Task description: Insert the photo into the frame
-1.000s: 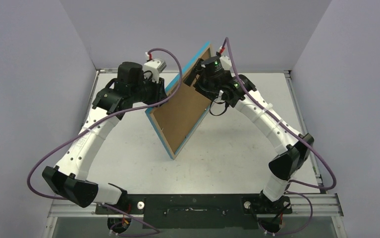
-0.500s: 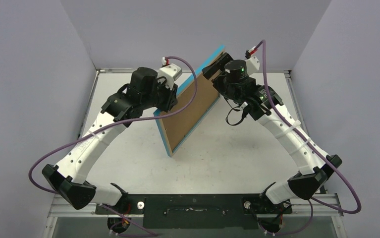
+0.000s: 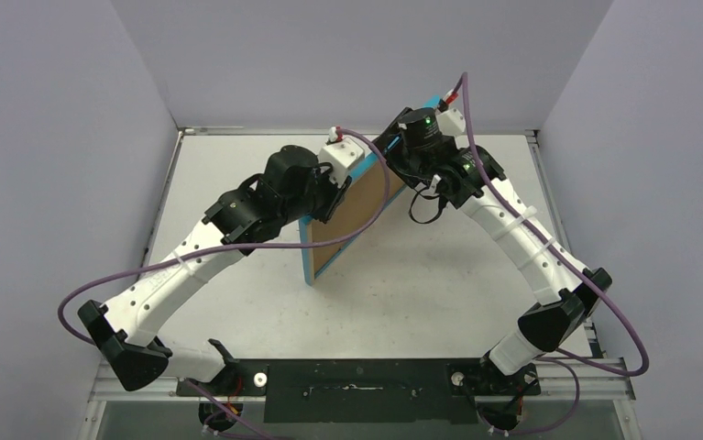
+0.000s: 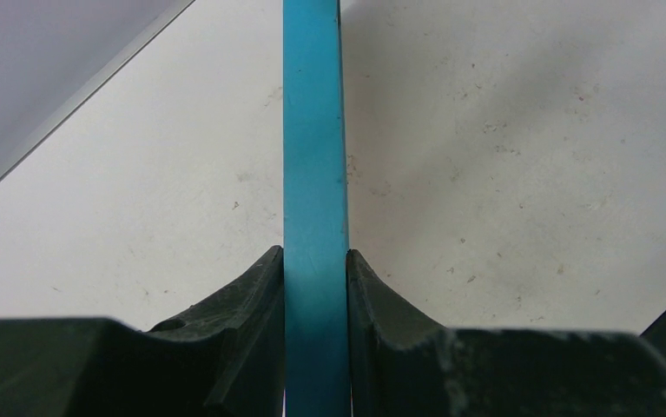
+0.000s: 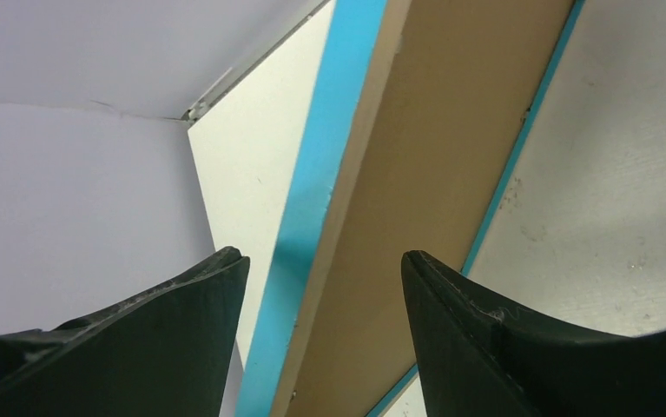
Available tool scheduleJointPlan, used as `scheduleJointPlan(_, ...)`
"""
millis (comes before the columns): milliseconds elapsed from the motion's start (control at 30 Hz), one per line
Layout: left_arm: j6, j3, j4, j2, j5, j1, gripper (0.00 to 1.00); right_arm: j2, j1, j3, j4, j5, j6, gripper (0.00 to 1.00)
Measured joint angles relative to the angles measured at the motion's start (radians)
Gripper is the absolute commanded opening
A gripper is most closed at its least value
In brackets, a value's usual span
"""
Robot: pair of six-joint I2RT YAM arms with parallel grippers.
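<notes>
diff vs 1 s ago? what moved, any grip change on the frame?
The frame swung right in the top view and turned more edge-on, the left gripper carrying it toward centre. The right gripper followed its upper edge, jaws open astride it. Unchanged: left gripper shut on the blue edge, brown back facing the camera.
</notes>
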Motion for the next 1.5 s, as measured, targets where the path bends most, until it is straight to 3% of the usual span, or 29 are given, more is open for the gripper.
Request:
scheduleJointPlan(433,0.042,-0.091,0.075,-0.062,0.0,-0.023,0.0,-0.003,0.0,-0.037,-0.042,0.005,0.03,0.71)
scheduleJointPlan(700,0.053,-0.111,0.096,-0.072,0.011,-0.032,0.0,-0.002,-0.01,-0.021,-0.083,-0.011,0.032,0.63)
scheduleJointPlan(900,0.081,-0.154,0.124,-0.107,0.058,-0.033,0.09,0.018,-0.021,0.003,-0.125,-0.033,0.045,0.59)
scheduleJointPlan(1000,0.098,-0.171,0.129,-0.122,0.085,-0.033,0.17,0.039,-0.027,0.025,-0.146,-0.039,0.045,0.58)
scheduleJointPlan(1100,0.11,-0.188,0.138,-0.137,0.104,-0.035,0.25,0.046,-0.028,0.027,-0.161,-0.048,0.045,0.47)
scheduleJointPlan(1267,0.103,-0.21,0.156,-0.152,0.136,-0.034,0.56,0.042,-0.035,0.019,-0.187,-0.053,0.054,0.26)
scheduleJointPlan(1367,0.082,-0.225,0.154,-0.152,0.18,-0.042,0.71,0.031,-0.051,-0.014,-0.186,-0.089,0.099,0.19)
scheduleJointPlan(1500,0.058,-0.232,0.135,-0.155,0.248,-0.04,0.81,0.011,-0.078,-0.074,-0.178,-0.146,0.092,0.19)
